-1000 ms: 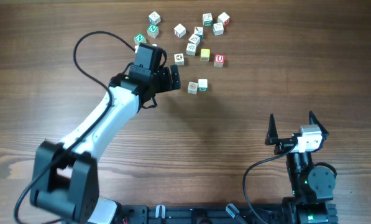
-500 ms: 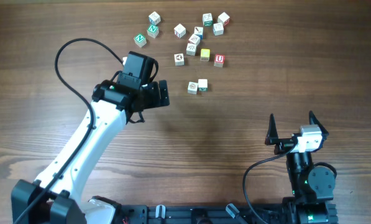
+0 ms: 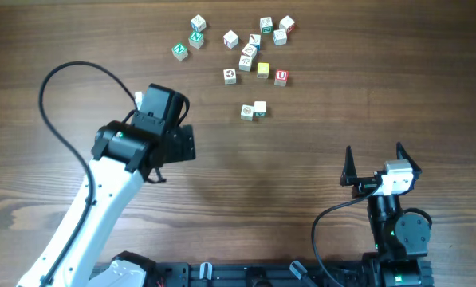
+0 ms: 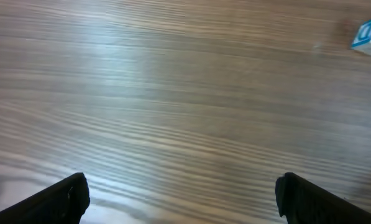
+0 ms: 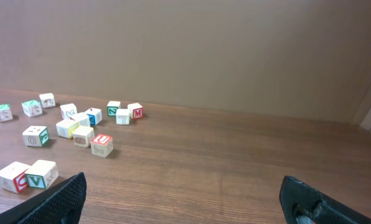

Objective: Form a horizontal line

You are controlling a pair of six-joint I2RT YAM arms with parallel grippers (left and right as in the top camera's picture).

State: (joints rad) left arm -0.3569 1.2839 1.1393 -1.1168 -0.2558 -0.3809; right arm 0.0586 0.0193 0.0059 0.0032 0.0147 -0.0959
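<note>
**Both grippers wide open and empty, well away from the blocks**

Seen from above, the left gripper (image 3: 188, 144) hangs over the bare wooden table (image 3: 301, 183), its jaws spread wide and holding nothing; the right gripper (image 3: 375, 163) sits toward the near edge, jaws just as wide and also empty; two white blocks lie touching side by side, the brown-picture block (image 3: 247, 112) and the green-marked block (image 3: 260, 108), near the left jaws but clear of them; the red U block (image 3: 281, 77) lies farther back, apart from that pair and near a yellow block (image 3: 263, 70); the three do not yet make one row; all are well apart from the right jaws.
</note>
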